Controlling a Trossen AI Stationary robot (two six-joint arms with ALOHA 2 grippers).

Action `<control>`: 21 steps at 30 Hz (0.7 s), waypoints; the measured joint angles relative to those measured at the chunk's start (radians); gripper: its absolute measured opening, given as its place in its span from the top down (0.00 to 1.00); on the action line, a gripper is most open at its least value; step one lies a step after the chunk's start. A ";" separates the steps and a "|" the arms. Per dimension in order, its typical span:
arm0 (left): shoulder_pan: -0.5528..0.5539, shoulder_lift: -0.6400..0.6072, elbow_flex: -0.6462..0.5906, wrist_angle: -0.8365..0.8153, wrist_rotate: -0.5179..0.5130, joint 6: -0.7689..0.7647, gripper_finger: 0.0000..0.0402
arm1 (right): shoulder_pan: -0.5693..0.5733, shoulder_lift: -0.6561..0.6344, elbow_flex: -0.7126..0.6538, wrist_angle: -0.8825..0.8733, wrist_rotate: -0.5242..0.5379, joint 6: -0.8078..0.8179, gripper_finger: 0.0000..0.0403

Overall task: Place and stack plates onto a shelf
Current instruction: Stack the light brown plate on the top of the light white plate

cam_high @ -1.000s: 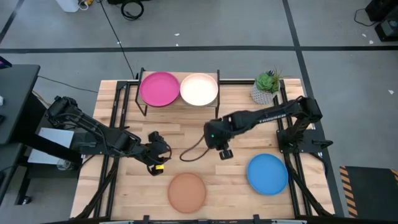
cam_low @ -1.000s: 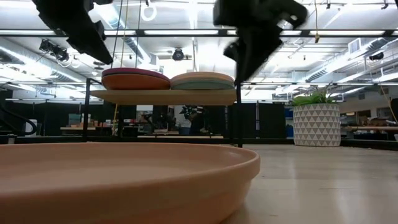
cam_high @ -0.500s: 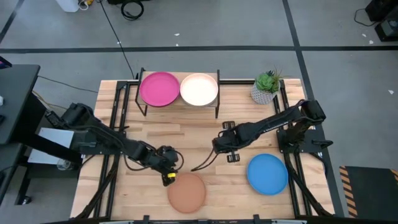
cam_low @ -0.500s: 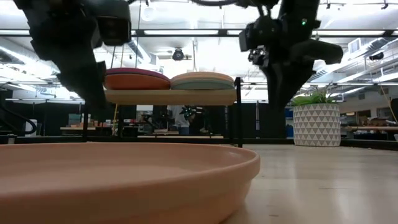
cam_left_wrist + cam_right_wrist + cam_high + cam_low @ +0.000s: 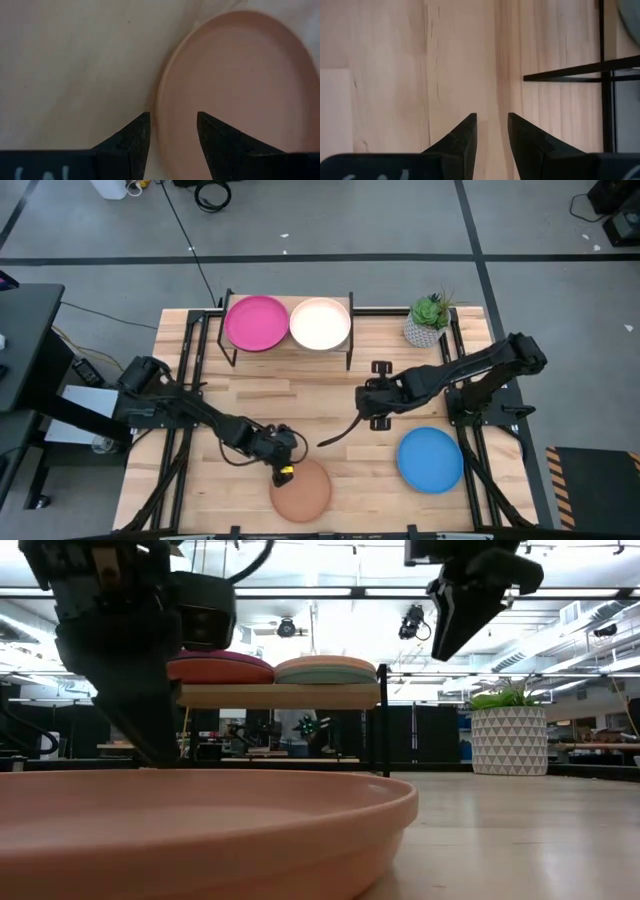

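Since a second earlier, the left gripper [image 5: 285,472] had dropped from mid-table to the terracotta plate [image 5: 301,489] at the table's near edge, its parted fingers [image 5: 131,142] straddling the rim, not yet clenched. Right gripper [image 5: 377,395] had drawn back over bare table [image 5: 300,395], fingers apart, empty. Magenta plate [image 5: 255,323] and cream plate [image 5: 320,324] topped the shelf [image 5: 275,695]; the bright blue plate [image 5: 430,459] lay near right.

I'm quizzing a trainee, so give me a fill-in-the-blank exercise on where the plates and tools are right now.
1. The open left tool straddles the rim of the round ____ plate.
2. On the wooden shelf, the magenta plate sits beside the ____ plate.
3. The open right tool holds ____.
4. The round bright blue plate lies on the ____.

Missing: terracotta; cream; nothing; table
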 joint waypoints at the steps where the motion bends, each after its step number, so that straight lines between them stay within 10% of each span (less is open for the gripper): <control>1: 0.000 0.017 0.019 -0.021 0.002 0.009 0.58 | 0.000 -0.005 0.000 0.004 0.000 0.000 0.71; 13: 0.000 0.139 0.185 -0.268 -0.003 0.113 0.61 | 0.001 -0.018 -0.018 0.026 -0.002 0.003 0.71; 21: 0.003 0.139 0.208 -0.283 -0.007 0.142 0.85 | 0.001 -0.023 -0.050 0.027 -0.003 0.007 0.71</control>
